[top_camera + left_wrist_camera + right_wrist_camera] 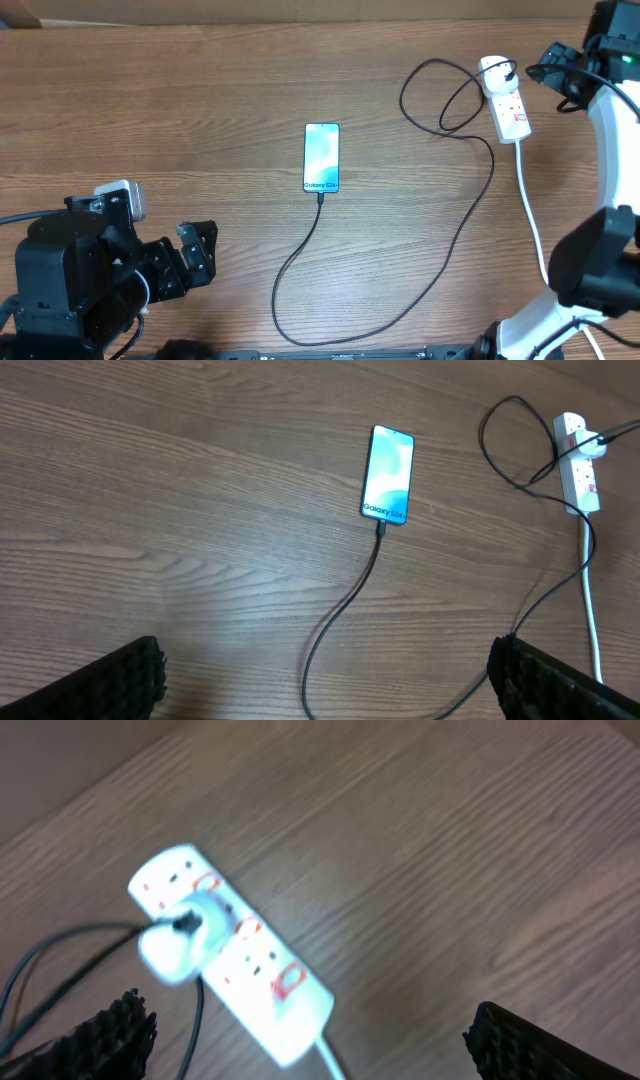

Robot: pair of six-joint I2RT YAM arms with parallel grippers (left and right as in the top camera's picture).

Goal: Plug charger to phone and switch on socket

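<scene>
The phone [322,157] [388,474] lies screen up mid-table, its screen lit. The charger's thin black cable [445,260] [345,605] meets the phone's near short edge, loops toward the front and runs back up to the socket [508,100] [580,460] [235,955]. There it ends in a white plug [175,945] seated in the strip. My left gripper [205,252] [325,680] is open at the front left, far from the phone. My right gripper [553,70] [310,1040] is open just right of the socket, holding nothing. The right wrist view is blurred.
The socket's thick white cord [530,200] [590,610] runs from the strip toward the front right, past the right arm's base [600,260]. A cable loop [440,95] lies left of the strip. The left arm's body [70,270] fills the front left corner.
</scene>
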